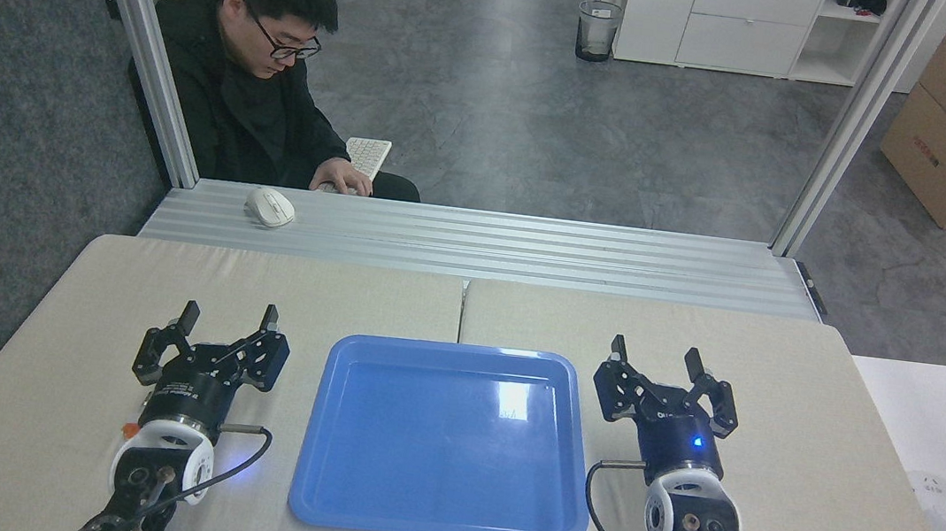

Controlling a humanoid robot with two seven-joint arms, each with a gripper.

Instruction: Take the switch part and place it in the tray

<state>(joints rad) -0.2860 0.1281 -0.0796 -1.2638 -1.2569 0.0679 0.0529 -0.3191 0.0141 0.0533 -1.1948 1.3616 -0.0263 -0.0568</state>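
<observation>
At the centre of the frame, the tray (435, 457) lies flat on the beige worktop (802, 428), straddling the seam between the two worktop panels. Its blue floor is bare and glossy.

Left of the tray, the left claw (228, 318) points toward the top of the frame with its two fingers spread wide apart, gripping nothing. Right of the tray, the right claw (656, 355) stands the same way: fingers apart, nothing between them. Both claws are near the tray rim but not touching it.

The switch part (125, 431) shows only as a small orange fragment at the lower left of the frame, just beside the white wrist ring of the left arm and mostly hidden by it. It lies outside the tray.

Beyond the worktop, a white mouse (269, 207) rests on the ribbed aluminium ledge (528, 250), and a seated person (251, 107) faces a keyboard (367, 154).
</observation>
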